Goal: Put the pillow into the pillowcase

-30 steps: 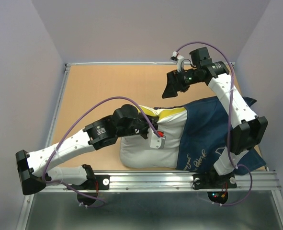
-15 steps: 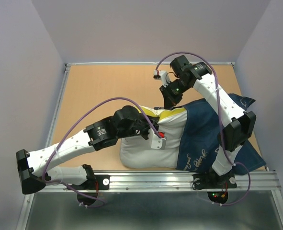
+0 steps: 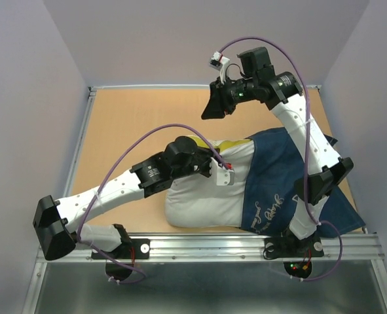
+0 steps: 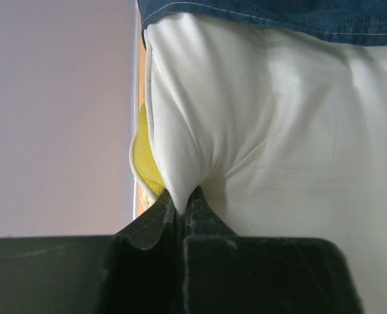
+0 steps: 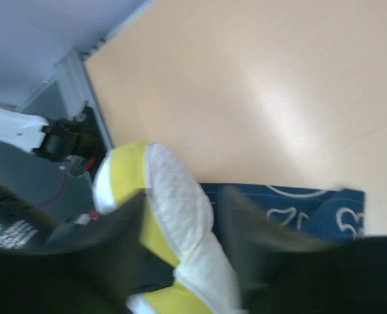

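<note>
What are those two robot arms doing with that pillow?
They are putting a pillow into a dark blue pillowcase. The left gripper is pinched shut on the pillow's white fabric near its yellow edge. The right gripper hangs in the air over the far part of the table, fingers apart, holding nothing. The pillow's right end is inside the pillowcase, but its left part sticks out, so the job is not yet done.
</note>
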You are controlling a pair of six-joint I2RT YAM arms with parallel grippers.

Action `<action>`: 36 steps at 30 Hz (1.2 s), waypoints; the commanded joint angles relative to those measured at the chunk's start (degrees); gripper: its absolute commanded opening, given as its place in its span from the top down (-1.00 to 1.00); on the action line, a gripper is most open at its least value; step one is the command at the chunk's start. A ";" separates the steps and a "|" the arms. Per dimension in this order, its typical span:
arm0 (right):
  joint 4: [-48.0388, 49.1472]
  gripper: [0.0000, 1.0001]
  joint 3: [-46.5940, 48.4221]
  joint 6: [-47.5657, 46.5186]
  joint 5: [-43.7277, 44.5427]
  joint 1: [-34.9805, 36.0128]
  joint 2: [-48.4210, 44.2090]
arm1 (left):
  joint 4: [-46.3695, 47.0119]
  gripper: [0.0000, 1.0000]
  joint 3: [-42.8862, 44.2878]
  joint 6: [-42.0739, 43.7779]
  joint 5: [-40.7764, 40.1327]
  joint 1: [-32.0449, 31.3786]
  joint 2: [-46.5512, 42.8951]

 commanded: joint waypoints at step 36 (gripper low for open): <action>1.89 0.99 -3.63 -0.38 -3.74 -0.06 -9.03 | 8.61 1.00 -7.97 9.71 -0.48 -10.67 -13.24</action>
